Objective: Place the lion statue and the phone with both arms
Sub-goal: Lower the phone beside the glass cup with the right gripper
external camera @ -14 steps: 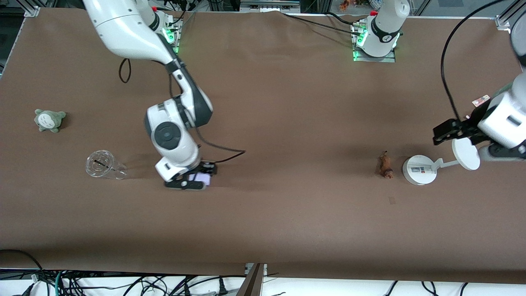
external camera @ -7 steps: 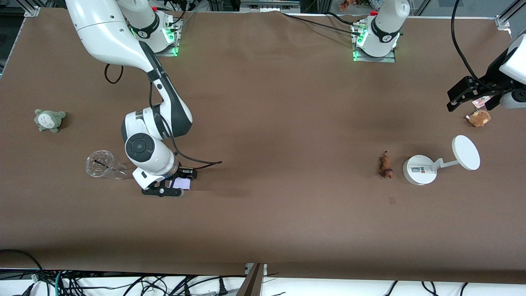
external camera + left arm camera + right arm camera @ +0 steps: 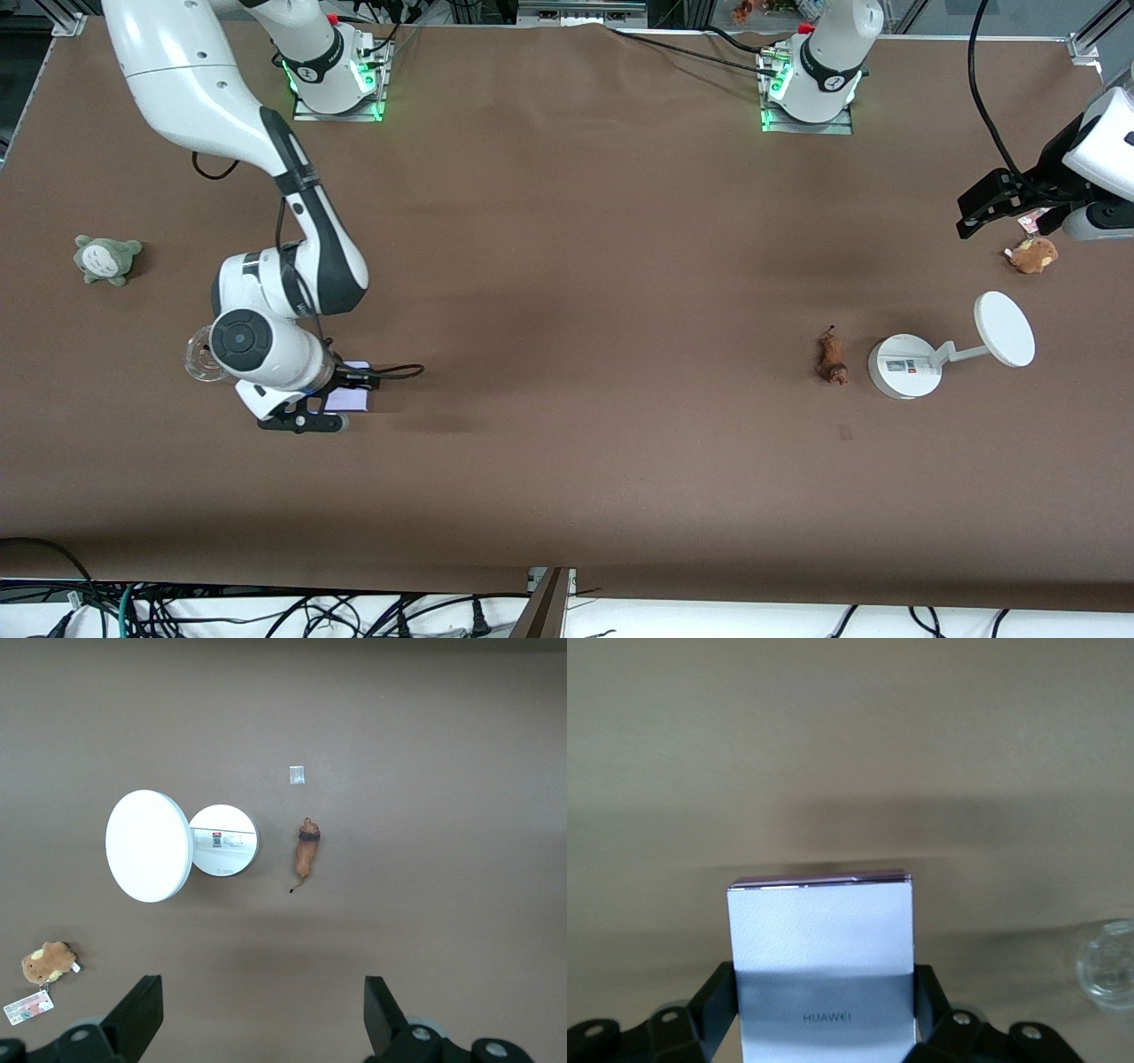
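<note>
Front view: brown cloth-covered table (image 3: 567, 266) over the whole scene, cables below its near edge. Right gripper (image 3: 306, 412) low toward the right arm's end, fingers clamped on the flat pale-lavender phone (image 3: 347, 399). Just beside that wrist, a clear plastic cup (image 3: 200, 354) standing upright, partly hidden. Closer to that end's edge, a grey-green plush toy (image 3: 106, 259). Toward the left arm's end, the small orange-brown lion statue (image 3: 831, 356) lying on the cloth, just beside a white round-based stand with a tilted disc (image 3: 905, 366). Left gripper (image 3: 992, 206) up in the air near that end's edge, fingers spread wide and empty, beside a fuzzy brown plush with a tag (image 3: 1032, 254).

Left wrist view: same brown cloth from above. Lion statue (image 3: 306, 856) alone, apart from both black fingertips (image 3: 142, 1014), beside the white stand (image 3: 223, 840). Brown plush (image 3: 47, 962) and its tag near one fingertip.

Right wrist view: phone (image 3: 822, 966) between the black fingers (image 3: 713, 1001), "HUAWEI" printed on its face, above the cloth. Clear cup (image 3: 1109, 970) near the picture's edge.
</note>
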